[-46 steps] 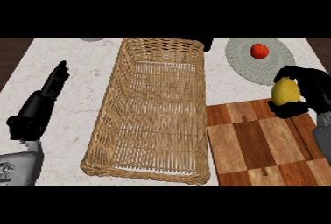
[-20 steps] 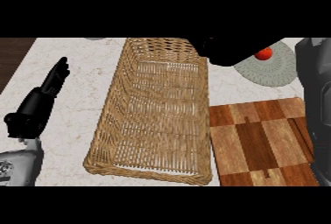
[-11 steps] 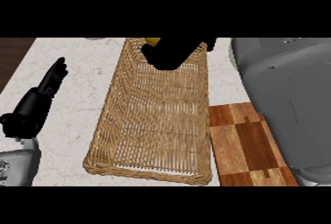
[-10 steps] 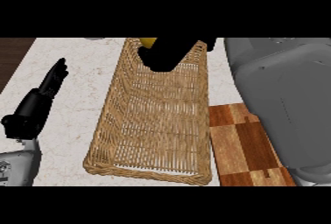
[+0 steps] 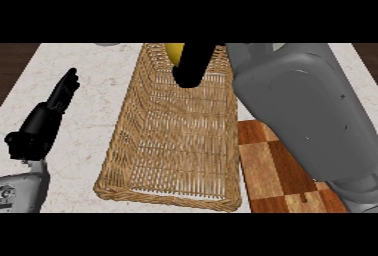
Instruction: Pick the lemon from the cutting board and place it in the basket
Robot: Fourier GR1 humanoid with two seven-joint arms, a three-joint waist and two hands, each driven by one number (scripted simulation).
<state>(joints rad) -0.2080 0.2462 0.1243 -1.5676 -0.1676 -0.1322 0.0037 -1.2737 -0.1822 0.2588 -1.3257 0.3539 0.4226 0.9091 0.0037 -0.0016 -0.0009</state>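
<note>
The robot's black right hand (image 5: 193, 65) curled round the yellow lemon (image 5: 174, 51) above the far end of the long woven wicker basket (image 5: 173, 145). Only part of the lemon showed, so its long axis could not be told. The black left hand (image 5: 46, 117) rested open, fingers straight, on the pale marble counter (image 5: 88, 130) left of the basket.

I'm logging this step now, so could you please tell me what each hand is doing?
Left hand: open, fingers straight, resting over the counter.
Right hand: shut on the lemon, over the basket's far end.
</note>
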